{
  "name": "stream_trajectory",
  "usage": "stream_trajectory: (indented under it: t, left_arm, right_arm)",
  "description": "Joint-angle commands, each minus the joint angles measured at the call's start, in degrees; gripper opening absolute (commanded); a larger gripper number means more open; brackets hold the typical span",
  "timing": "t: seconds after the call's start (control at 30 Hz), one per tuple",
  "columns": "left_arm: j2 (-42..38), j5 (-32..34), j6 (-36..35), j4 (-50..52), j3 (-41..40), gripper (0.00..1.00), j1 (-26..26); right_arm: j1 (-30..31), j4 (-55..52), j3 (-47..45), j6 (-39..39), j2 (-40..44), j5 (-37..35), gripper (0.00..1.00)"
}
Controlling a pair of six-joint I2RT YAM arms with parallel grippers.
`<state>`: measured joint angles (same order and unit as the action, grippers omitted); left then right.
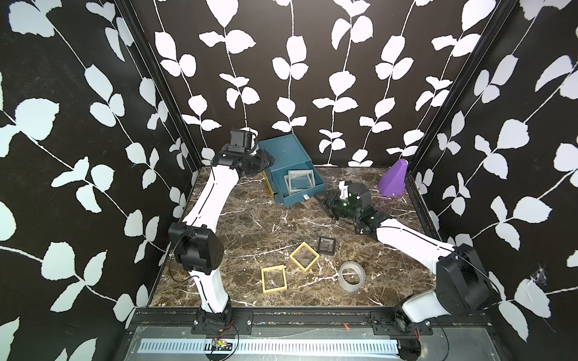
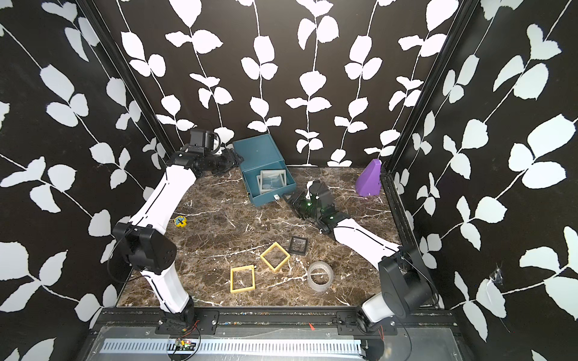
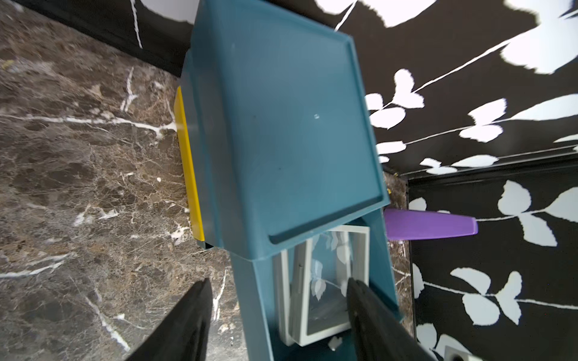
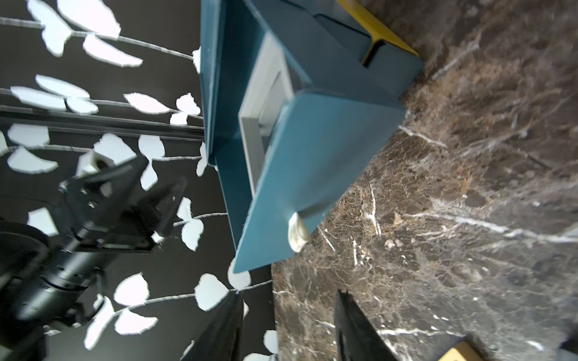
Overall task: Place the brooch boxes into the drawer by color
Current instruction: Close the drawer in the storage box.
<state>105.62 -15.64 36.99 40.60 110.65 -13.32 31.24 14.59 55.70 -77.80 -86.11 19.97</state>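
In both top views you see the teal chest at the back wall. One drawer is pulled out, and two grey brooch boxes lie overlapping inside it. Your left gripper sits at the chest's left side, and your right gripper is just in front of the drawer's knob.

Well in front of the chest lie two yellow boxes, a black box and a tape roll. A purple wedge stands to the chest's right. Where the left arm does not cover it, a top view also gives you a small yellow-and-blue thing front-left of the chest.

The left wrist view settles what the top views cannot. That claw's fingers stand apart across the drawer's side wall, gripping nothing, and a yellow strip runs along the chest's side.

The right wrist view shows its fingers apart and empty, just short of the knob.
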Motion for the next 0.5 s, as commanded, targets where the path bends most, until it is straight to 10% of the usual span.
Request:
stream_trajectory:
  t: [0.0,0.47]
  left_arm:
    - [0.32,-6.33,-2.29,-4.99,0.00,0.67,1.12]
    - [7.84,-8.97,-4.44,-2.82,2.49,0.49,2.42]
  right_arm:
    - [0.05,7.37,-0.75,-6.47,-1.15,-1.28,0.52]
    - [1.35,14.53,0.52,-13.13,-8.85,-2.53,0.47]
